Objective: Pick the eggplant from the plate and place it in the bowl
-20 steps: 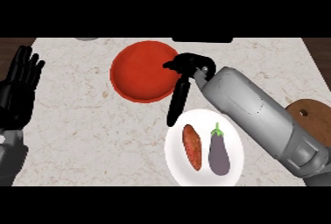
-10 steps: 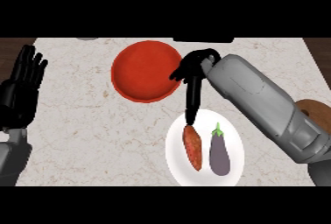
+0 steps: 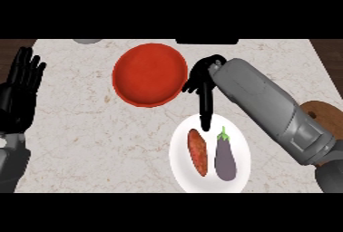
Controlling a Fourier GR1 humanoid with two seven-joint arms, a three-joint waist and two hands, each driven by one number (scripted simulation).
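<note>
- Red bowl (image 3: 149,74): upper centre of frame.
- White plate (image 3: 178,164): lower centre, carrying an orange vegetable (image 3: 198,152) and a purple eggplant (image 3: 225,159) side by side.
- My right hand (image 3: 203,84): centre, fingers straight, pointing down at the plate's upper rim, holding nothing.
- My left hand (image 3: 20,90): left edge, resting, fingers up.

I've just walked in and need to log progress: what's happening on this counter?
The robot's right hand hangs over the far edge of a white plate, with its fingers pointing straight down at it. The eggplant lies on the plate beside an orange vegetable and has not yet been picked up. The red bowl sits farther back. The left hand rests open at the left edge.
</note>
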